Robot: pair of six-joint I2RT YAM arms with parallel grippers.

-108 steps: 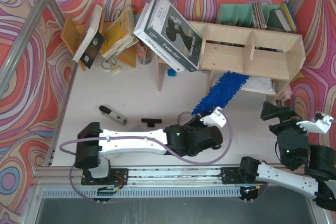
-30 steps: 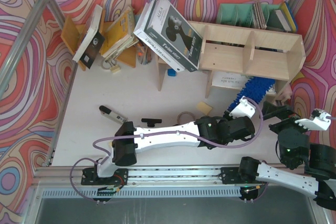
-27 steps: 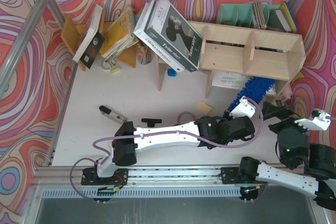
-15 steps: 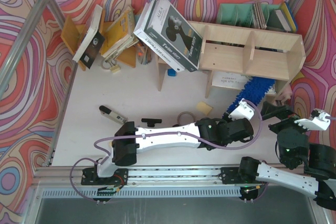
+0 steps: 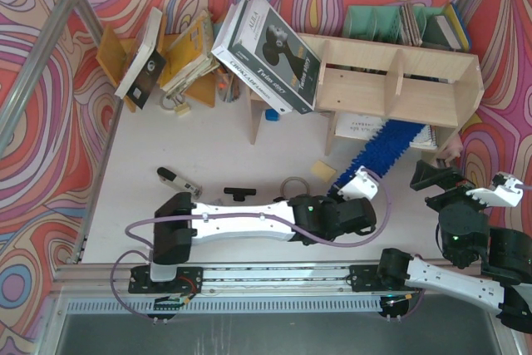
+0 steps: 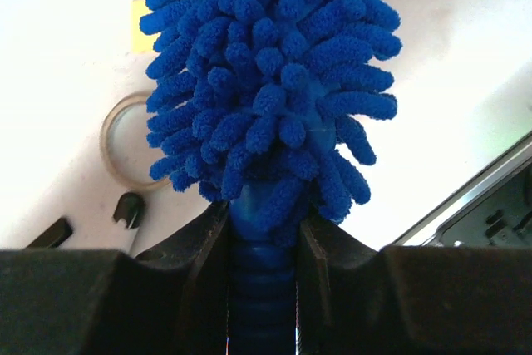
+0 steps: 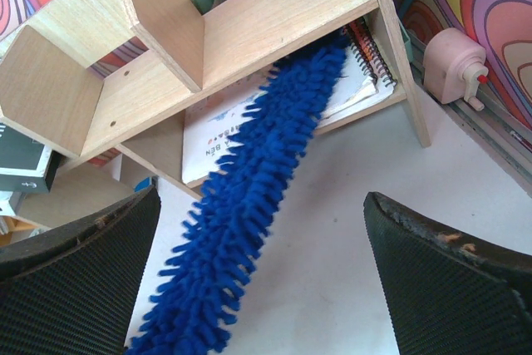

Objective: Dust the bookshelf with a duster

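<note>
Two hands work at the near side of the bench (image 5: 216, 143). The left hand (image 6: 262, 243) is clamped on the ribbed blue handle of the duster (image 5: 384, 149), whose shaggy head slants away to the right. The right hand (image 7: 262, 205) stands just right of the duster, pads spread wide and holding nothing.

Beside the handle lie a tape ring (image 5: 291, 184) and a small yellow block (image 5: 322, 170). Further left are a black T-shaped piece (image 5: 239, 193) and a black-and-white pen-like item (image 5: 179, 182).

Beyond them stands the bookshelf (image 5: 399, 81). The duster's far end reaches into its lower right compartment and lies across a spiral notebook (image 7: 366, 81) and a white printed sheet (image 7: 220, 135) that already fill the floor of that bay. Whether the strands touch the board above cannot be told. A pink sharpener (image 7: 453, 64) sits just outside the right upright. A large tilted box (image 5: 266, 43) crowds the shelf's left end, with tipped books (image 5: 191, 47) past it.
</note>
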